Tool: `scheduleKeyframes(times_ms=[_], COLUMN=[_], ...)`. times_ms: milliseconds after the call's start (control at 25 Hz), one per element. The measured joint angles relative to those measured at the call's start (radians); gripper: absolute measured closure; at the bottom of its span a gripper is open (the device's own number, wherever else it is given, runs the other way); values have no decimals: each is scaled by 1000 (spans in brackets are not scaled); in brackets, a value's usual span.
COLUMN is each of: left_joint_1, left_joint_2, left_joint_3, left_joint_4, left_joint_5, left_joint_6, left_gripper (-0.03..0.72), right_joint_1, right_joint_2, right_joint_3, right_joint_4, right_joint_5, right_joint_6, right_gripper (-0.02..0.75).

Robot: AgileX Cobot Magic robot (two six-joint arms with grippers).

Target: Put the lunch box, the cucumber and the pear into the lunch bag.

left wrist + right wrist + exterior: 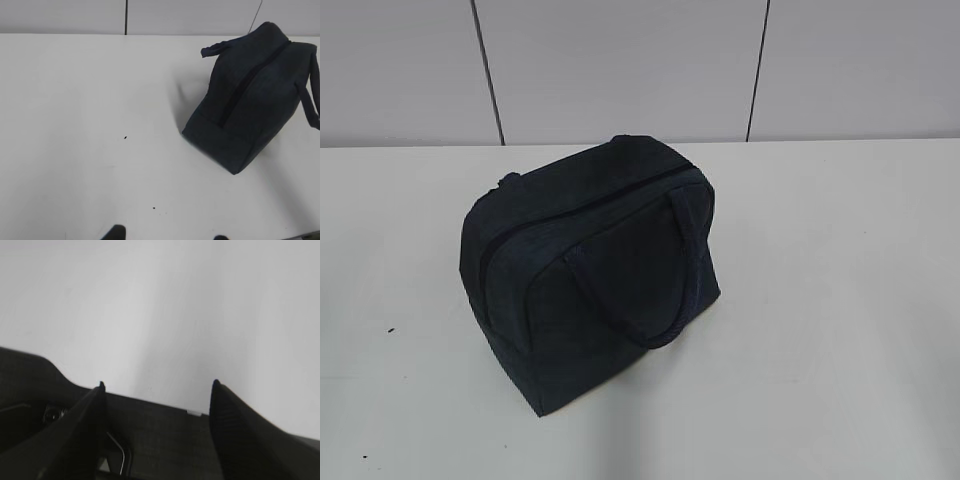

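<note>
The lunch bag [582, 262], dark navy, stands on the white table [840, 300] with its top zipper [590, 205] closed and a loop handle [685, 290] hanging over its side. It also shows at the right of the left wrist view [250, 95]. The lunch box, the cucumber and the pear are out of view. Neither gripper shows in the exterior view. My left gripper [168, 234] is open and empty, high over bare table well to the front left of the bag. My right gripper [158, 385] is open and empty, facing a plain white surface.
A grey panelled wall [620, 70] runs behind the table's far edge. A few small dark specks [125, 137] lie on the table left of the bag. A dark part of the robot [160, 440] fills the bottom of the right wrist view.
</note>
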Motion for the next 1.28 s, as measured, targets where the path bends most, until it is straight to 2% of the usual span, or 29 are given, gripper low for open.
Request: scheduleKeyframes(times_ms=[160, 320, 520, 1200, 1280], left_joint_1=[0, 0, 0, -1, 24], left_joint_2=[-90, -95, -96, -96, -96], left_joint_3=[37, 71, 74, 75, 75], left_joint_4=[4, -6, -9, -13, -13], left_joint_5=[-17, -96, -109, -113, -113], left_joint_6=[0, 0, 4, 19, 19], left_gripper=[361, 362, 368, 390, 393], right_joint_1=[0, 0, 0, 0, 0], right_joint_2=[-106, -200, -343, -354, -354], right_joint_3=[24, 24, 24, 30, 30], right_joint_4=[-8, -10, -12, -14, -14], right_joint_5=[-62, -75, -77, -72, -72], right_joint_6=[0, 0, 0, 34, 34], right_gripper=[239, 239, 244, 246, 246])
